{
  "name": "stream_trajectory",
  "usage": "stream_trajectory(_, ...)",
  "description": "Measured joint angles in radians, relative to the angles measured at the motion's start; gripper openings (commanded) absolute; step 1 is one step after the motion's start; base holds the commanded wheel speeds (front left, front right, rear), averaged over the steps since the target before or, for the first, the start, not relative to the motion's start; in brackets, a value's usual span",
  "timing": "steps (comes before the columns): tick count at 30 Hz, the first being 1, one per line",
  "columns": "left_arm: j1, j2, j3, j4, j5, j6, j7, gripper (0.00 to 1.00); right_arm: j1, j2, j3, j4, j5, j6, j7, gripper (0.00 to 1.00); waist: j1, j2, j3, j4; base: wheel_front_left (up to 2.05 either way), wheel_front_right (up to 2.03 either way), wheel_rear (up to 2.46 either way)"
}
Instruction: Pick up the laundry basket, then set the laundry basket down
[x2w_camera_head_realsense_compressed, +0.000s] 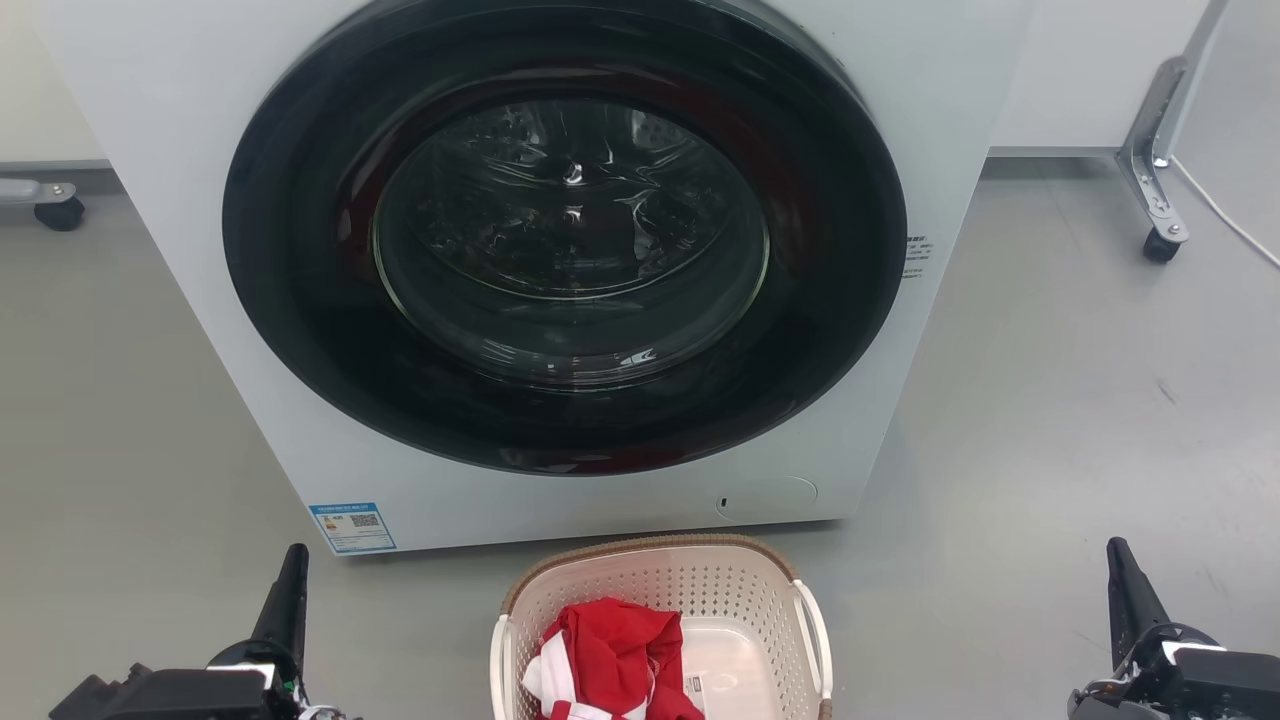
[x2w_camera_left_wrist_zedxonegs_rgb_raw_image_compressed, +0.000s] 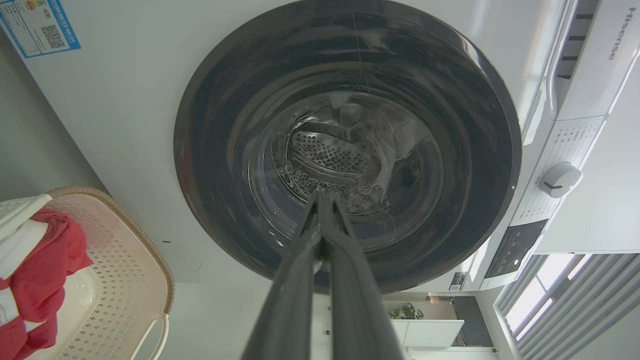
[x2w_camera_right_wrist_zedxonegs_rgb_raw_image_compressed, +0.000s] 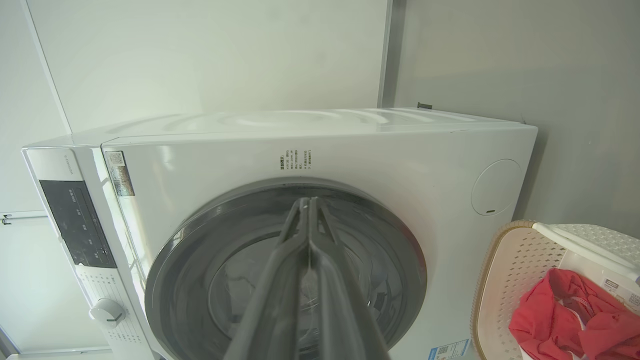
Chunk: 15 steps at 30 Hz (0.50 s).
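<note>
Laundry basket (x2w_camera_head_realsense_compressed: 722, 592), cream-white perforated plastic with a brown woven-look rim, sits on the grey floor (x2w_camera_head_realsense_compressed: 1050, 400) just before the front of the white washing machine (x2w_camera_head_realsense_compressed: 170, 230), with a crumpled red and white garment (x2w_camera_head_realsense_compressed: 612, 648) inside it. Left pincer (x2w_camera_head_realsense_compressed: 296, 556) and right pincer (x2w_camera_head_realsense_compressed: 1118, 548) hang well apart from it on either side, each with its fingers pressed together and holding nothing. That fits a basket waiting to be lifted as well as one already put back down, and the pictures do not settle which. Handling it well would likely mean taking the two white side handles (x2w_camera_head_realsense_compressed: 816, 632) evenly, so it stays level and clear of the dark round door (x2w_camera_head_realsense_compressed: 290, 300). Head view gives both handles at once. The left wrist view adds the washer's white dial (x2w_camera_left_wrist_zedxonegs_rgb_raw_image_compressed: 560, 179), and the right wrist view adds its right side and a small label (x2w_camera_right_wrist_zedxonegs_rgb_raw_image_compressed: 619, 286) in the basket.
</note>
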Motion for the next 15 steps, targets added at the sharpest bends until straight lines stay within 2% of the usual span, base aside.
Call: stream_trajectory(15,0.000,0.000,0.000,0.001,0.000,0.000,0.000,0.00,0.000,0.000,0.000,0.000,0.000,0.000,0.000,0.00,0.0000,0.0000,0.000,0.000,0.00,0.00,0.00)
